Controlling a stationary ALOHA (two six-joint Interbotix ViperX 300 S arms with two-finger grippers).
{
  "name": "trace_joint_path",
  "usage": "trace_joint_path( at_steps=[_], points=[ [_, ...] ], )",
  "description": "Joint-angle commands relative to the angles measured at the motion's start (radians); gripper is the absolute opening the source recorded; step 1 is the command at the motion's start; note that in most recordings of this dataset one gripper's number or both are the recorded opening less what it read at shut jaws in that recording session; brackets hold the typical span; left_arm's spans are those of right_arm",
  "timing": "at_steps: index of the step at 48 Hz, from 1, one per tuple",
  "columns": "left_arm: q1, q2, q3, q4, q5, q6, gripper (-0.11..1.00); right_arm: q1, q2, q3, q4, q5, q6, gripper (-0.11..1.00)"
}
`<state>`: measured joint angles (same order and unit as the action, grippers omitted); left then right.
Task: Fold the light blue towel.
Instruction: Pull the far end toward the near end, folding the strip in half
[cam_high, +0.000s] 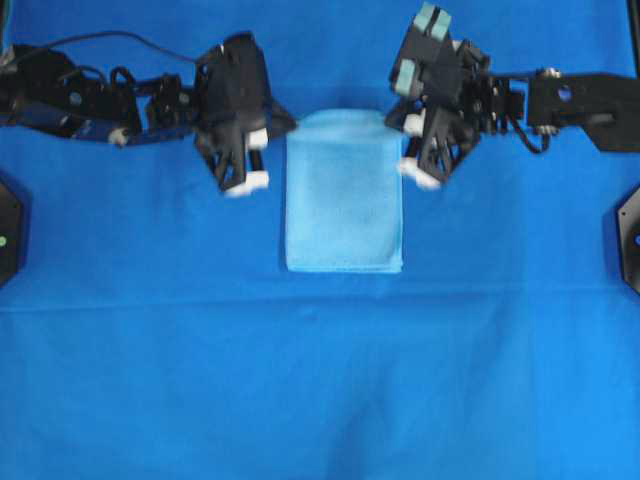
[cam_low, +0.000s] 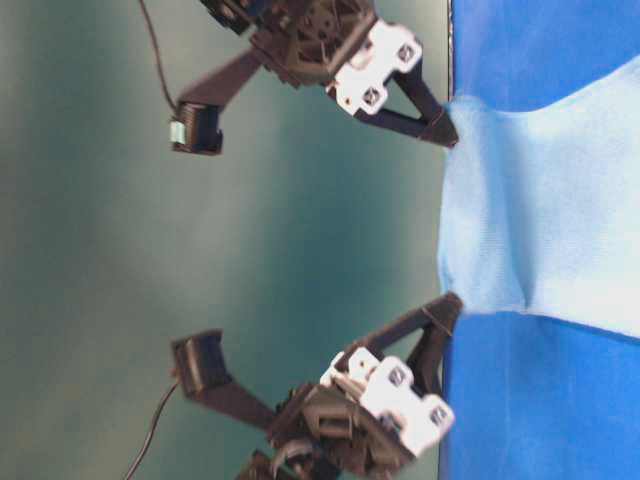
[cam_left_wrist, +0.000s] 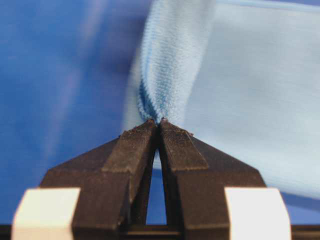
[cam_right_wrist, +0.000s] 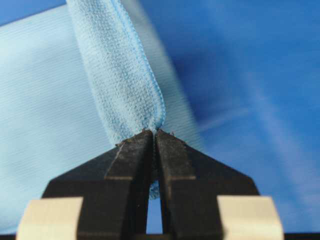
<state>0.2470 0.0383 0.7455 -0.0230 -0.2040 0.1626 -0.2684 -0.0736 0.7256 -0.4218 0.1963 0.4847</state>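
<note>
**A:** Royal-blue table covering (cam_high: 320, 380) fills the whole overhead frame. Where does the light blue towel (cam_high: 344, 200) sit on it?

**B:** Just above the frame's centre, as a tall rectangle. Its long axis runs up and down the frame, its lower edge lies flat, and its upper edge sits between the two grippers.

**A:** And the grippers themselves?

**B:** The left gripper (cam_left_wrist: 159, 121) has its jaws pressed together on a bunched corner of the towel. The right gripper (cam_right_wrist: 153, 131) is likewise pinched on the hemmed corner of the opposite side. In the table-level view both upper corners look drawn up off the covering, with the cloth stretched between them.

**A:** So which way does the towel lie from the grippers?

**B:** The rest of the towel lies toward the bottom of the overhead frame, away from both pinches. Neither arm is nearer; they flank the top edge about evenly. I judge the coming fold would carry that held edge down along the long axis toward the free lower edge.

**A:** Count?

**B:** One towel, two grippers, one table covering.
</note>
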Motion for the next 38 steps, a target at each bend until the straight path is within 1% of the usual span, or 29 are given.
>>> trace_joint_path(
  at_steps=[1,10,18,23,31,38],
  points=[
    [-0.067,-0.037,0.009,0.002,0.003,-0.006,0.03,0.058,-0.035,0.0,0.003,0.026,0.028,0.03],
    [-0.178,-0.031,0.011,0.0,0.043,-0.029,0.03,0.149,-0.034,0.011,0.003,0.072,0.097,0.03],
    [-0.241,-0.009,0.005,0.0,0.057,-0.037,0.03,0.21,-0.034,0.023,0.003,0.075,0.146,0.03],
    [-0.261,0.008,0.006,0.0,0.057,-0.038,0.03,0.232,-0.032,0.031,0.003,0.074,0.167,0.03],
    [-0.27,0.034,0.005,0.0,0.057,-0.04,0.03,0.236,-0.006,0.034,0.003,0.061,0.175,0.03],
    [-0.27,0.049,0.006,0.0,0.052,-0.04,0.03,0.236,0.029,0.031,0.003,0.014,0.175,0.03]
  ],
)
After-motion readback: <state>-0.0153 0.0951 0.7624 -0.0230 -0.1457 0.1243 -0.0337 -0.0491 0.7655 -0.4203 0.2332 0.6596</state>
